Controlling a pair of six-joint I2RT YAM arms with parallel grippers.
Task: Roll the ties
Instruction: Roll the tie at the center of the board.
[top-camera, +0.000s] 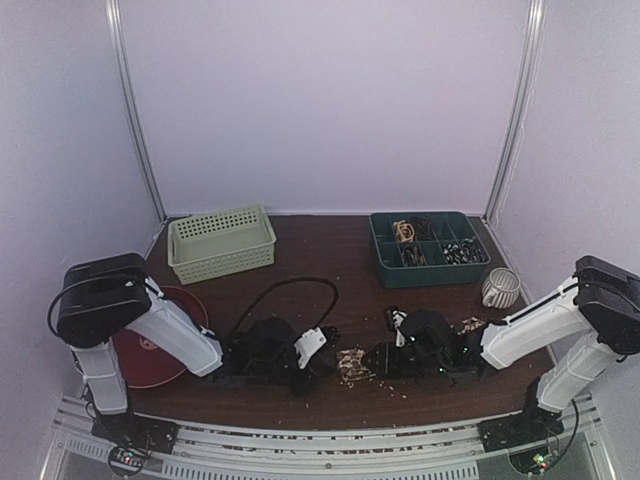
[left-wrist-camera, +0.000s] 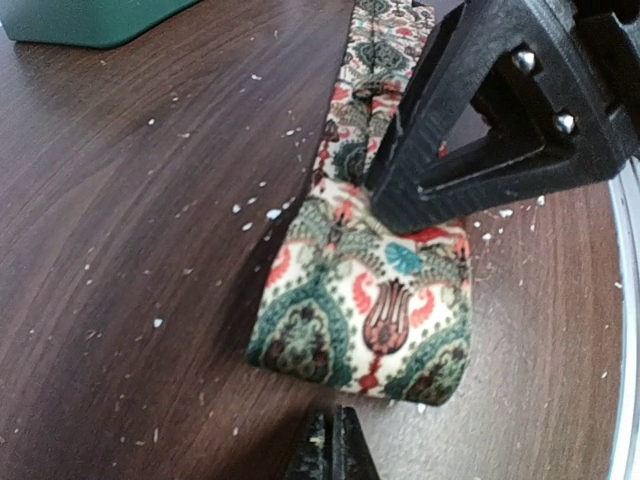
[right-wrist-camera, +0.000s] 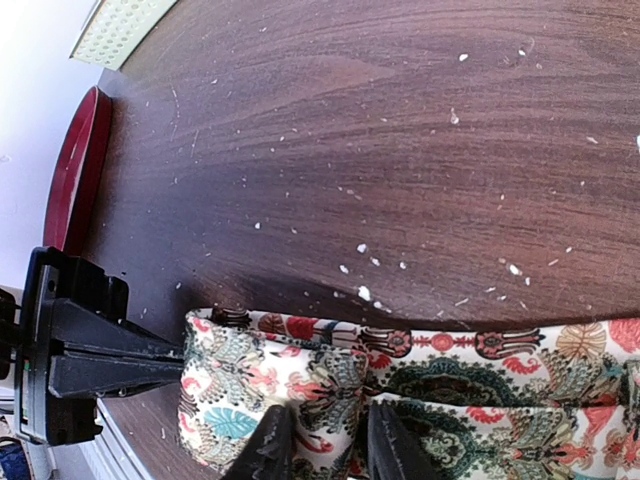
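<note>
open run of dark brown wooden table (top-camera: 330, 240) at the middle back, between the pale green perforated plastic basket (top-camera: 221, 243) on the left and the dark green compartmented plastic tray (top-camera: 428, 250) on the right. hemmed at the left edge by a round dark red plate (top-camera: 150, 345), at the right edge by a ribbed pale cup (top-camera: 500, 288). strung across the centre, a thin black cable loop (top-camera: 300, 283). crowded near the front: black left gripper (left-wrist-camera: 330, 445) and black right gripper (right-wrist-camera: 330, 440) tip to tip over the folded paisley cloth tie (left-wrist-camera: 370, 310), scant room between. open wood just beyond the tie.
</note>
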